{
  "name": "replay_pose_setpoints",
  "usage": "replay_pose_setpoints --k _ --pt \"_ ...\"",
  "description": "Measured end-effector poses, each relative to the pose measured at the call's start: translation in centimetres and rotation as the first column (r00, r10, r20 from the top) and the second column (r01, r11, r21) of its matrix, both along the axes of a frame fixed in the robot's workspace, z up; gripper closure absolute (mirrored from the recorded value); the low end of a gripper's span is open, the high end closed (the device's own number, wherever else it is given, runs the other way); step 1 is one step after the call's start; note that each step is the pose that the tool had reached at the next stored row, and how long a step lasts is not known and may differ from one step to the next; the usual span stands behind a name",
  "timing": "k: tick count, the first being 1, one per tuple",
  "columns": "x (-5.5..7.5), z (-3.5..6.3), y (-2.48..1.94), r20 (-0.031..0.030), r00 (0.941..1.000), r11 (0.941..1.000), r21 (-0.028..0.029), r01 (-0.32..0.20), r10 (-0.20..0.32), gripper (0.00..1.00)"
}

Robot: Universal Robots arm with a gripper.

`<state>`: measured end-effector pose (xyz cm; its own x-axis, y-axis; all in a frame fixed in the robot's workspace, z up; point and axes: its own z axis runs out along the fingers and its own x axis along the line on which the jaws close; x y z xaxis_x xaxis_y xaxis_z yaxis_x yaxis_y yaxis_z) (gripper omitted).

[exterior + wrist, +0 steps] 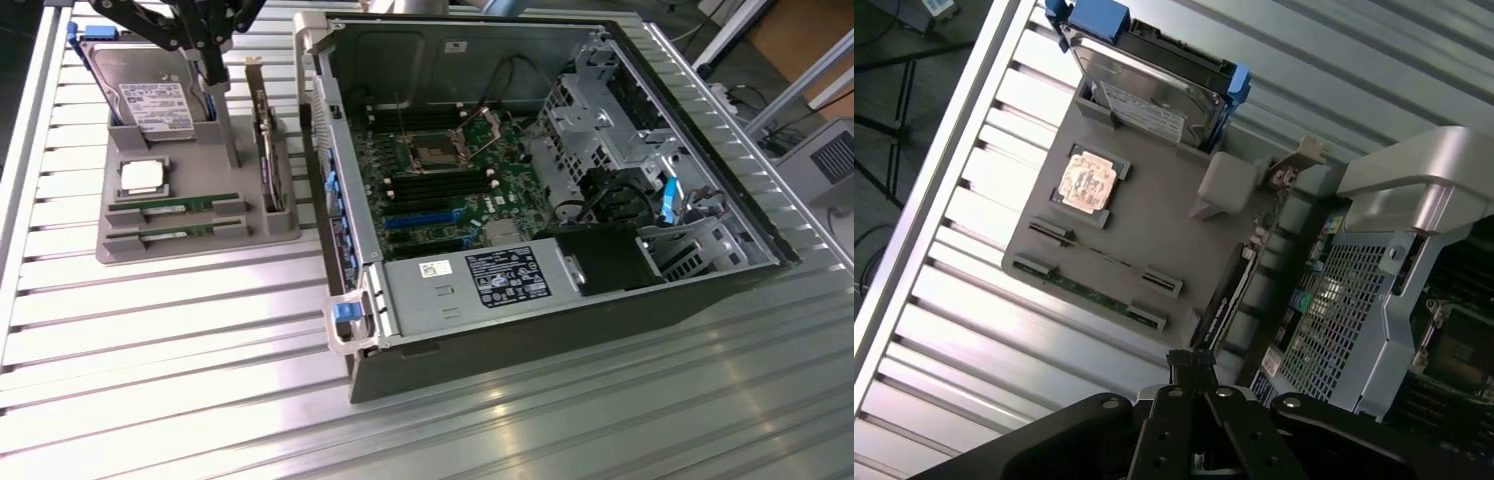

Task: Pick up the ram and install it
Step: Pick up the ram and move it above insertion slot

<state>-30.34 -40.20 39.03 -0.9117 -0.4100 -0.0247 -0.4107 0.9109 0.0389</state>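
Ram lies slotted in the grey holder on the counter, a second stick beside it — processor, hard drive and upright card nearby; the end effector, closed and empty, hangs near the card. From the wrist, the closed end effector hovers near the card, apart from the ram.

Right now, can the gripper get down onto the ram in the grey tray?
Probably yes. Both ram sticks lie uncovered in slots on the tray. The gripper hangs shut above it, and the upright card stands apart beside them.
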Motion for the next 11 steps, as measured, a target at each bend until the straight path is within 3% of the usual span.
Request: replay_pose_setpoints --k 11 --pt "0.00 0.00 0.00 0.0000 0.9994 0.9994 0.0000 -0.036 0.036 0.90"
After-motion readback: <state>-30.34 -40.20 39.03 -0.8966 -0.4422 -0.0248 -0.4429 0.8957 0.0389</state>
